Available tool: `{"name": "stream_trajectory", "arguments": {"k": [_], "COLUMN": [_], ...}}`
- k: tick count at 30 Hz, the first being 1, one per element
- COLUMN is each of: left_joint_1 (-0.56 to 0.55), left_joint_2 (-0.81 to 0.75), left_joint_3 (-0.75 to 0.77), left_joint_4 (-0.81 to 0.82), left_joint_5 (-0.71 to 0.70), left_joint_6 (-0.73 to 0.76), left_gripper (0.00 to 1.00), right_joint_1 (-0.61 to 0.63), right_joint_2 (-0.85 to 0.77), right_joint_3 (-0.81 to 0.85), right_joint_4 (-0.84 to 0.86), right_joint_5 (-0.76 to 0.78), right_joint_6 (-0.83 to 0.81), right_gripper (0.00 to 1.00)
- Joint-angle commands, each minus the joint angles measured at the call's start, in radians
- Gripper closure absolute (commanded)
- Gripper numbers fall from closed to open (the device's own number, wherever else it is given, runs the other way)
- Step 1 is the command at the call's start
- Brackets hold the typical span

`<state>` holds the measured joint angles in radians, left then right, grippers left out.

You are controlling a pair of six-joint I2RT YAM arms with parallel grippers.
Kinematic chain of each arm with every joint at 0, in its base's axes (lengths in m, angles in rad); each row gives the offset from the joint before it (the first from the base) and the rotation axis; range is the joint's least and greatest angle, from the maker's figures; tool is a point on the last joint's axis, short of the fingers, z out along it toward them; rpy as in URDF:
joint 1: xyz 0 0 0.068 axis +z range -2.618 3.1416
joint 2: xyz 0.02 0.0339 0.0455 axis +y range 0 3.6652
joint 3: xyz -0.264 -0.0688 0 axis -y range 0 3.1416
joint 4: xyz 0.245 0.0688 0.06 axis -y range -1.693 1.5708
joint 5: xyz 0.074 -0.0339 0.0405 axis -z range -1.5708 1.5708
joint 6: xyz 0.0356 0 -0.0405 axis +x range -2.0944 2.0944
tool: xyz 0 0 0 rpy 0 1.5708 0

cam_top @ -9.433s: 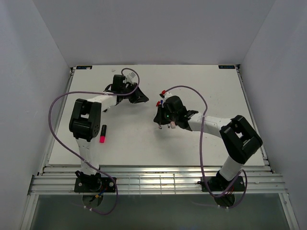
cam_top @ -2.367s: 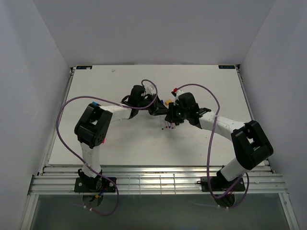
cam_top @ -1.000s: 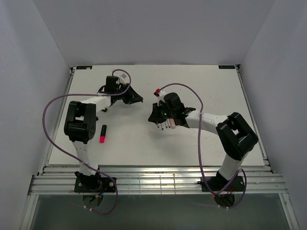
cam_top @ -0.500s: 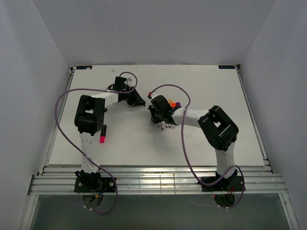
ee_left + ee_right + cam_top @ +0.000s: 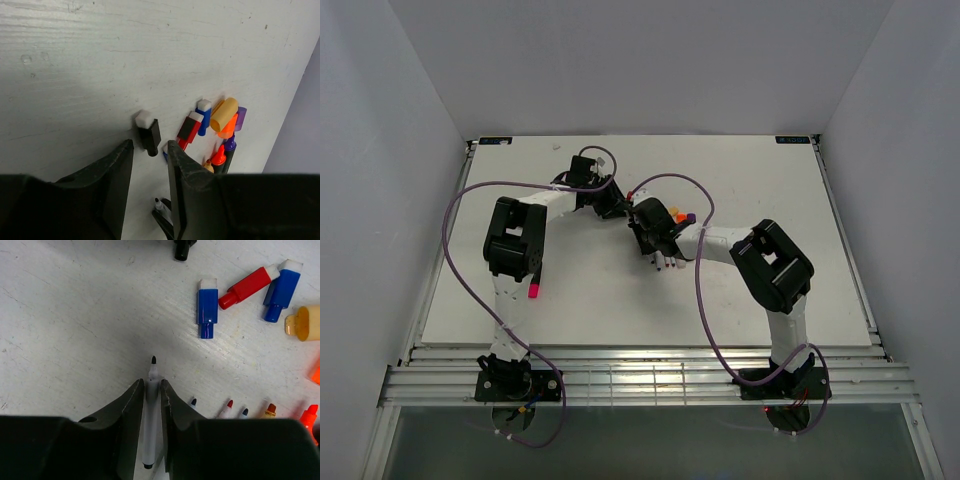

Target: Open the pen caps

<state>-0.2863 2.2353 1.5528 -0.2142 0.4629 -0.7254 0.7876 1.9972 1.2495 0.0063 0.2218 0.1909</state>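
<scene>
Left gripper (image 5: 150, 145) tilts down toward the table (image 5: 75, 60), jaws apart and empty, with a black cap (image 5: 148, 132) lying just ahead of its fingertips. Red, blue, orange and purple pen caps (image 5: 223, 114) cluster ahead and to its right. Right gripper (image 5: 151, 382) sits low, its fingers flanking a white uncapped marker (image 5: 151, 410); I cannot tell if they clamp it.

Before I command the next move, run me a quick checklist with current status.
1. Left gripper open and empty: ok.
2. Black cap off, lying on the table: ok.
3. Black-tipped marker uncapped: ok.
4. Right gripper gripping that marker: cannot tell; its fingers flank it closely.
5. Magenta-and-black piece beside the left arm uncapped: cannot tell.
</scene>
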Motion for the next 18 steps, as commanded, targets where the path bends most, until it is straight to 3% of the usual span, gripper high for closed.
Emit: {"name": "stream_trajectory", "arguments": {"k": [1,10,14,18], "left_joint_1": [-0.008,-0.001,0.033,0.093], "left_joint_2": [-0.016,-0.106,-0.178,-0.252], "left_joint_3": [0.000,-0.022,-0.022,-0.023], "left_joint_4": [-0.053,-0.100,-0.149,-0.209], "left_joint_5": [-0.064,-0.144,-0.187,-0.243], "left_joint_6": [0.012,0.044,0.067,0.096], "left_gripper": [0.54,0.46,0.44,0.43], "right_joint_1": [-0.004,-0.004,0.005,0.032], "right_joint_2": [0.020,-0.043,-0.104,-0.161], "right_joint_3": [0.019,-0.001,-0.042,-0.074], "right_joint_4": [-0.005,0.006,0.044,0.073], "right_joint_5": [0.033,0.019,-0.024,-0.052], "right_joint_6": [-0.019,-0.022,-0.039,-0.051], "right_gripper": [0.73,0.61,0.45,0.37]}}
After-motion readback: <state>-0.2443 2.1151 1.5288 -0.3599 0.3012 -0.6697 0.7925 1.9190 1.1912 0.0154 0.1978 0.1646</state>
